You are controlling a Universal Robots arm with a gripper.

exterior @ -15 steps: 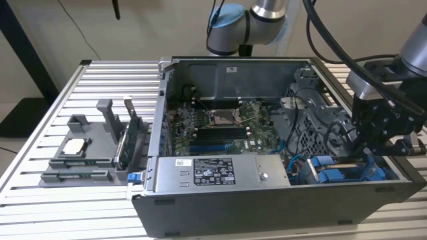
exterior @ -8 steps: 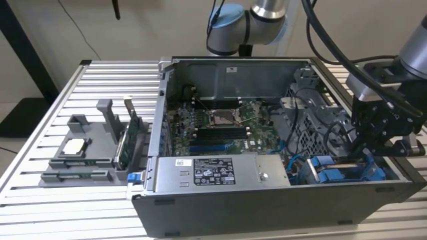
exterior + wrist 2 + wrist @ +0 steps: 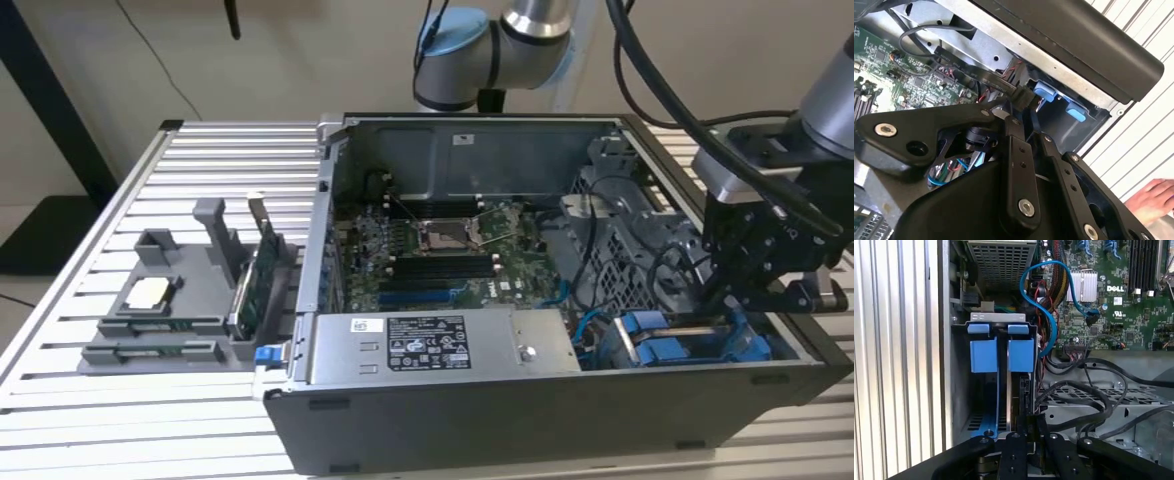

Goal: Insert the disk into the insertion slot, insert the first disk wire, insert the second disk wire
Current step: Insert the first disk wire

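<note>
Outside the computer case (image 3: 534, 425), a person's hand (image 3: 1154, 200) is at the slatted table (image 3: 160, 440). At the case's near corner, on the exterior view's right, the disk (image 3: 1020, 356) in its blue frame appears to sit inside the slot (image 3: 961, 390), edge-on between the grey walls, so the first step looks done.

The gripper (image 3: 1023, 102) hangs right over that corner. Its fingers are pinched together on a small black plug (image 3: 1027, 95) at the end of a flat black wire (image 3: 979, 75), and the plug is just beside the frame's blue tabs. I judge the first wire to be the step in hand. I cannot tell whether the plug is seated in the disk, since the fingers cover the joint.

A blue cable (image 3: 1050, 315) loops down toward the same bay with its lower end hidden, so I count the second wire as left to do. Along the case's near edge lies the power supply (image 3: 427, 345). Farther in is the motherboard (image 3: 441, 250).
</note>
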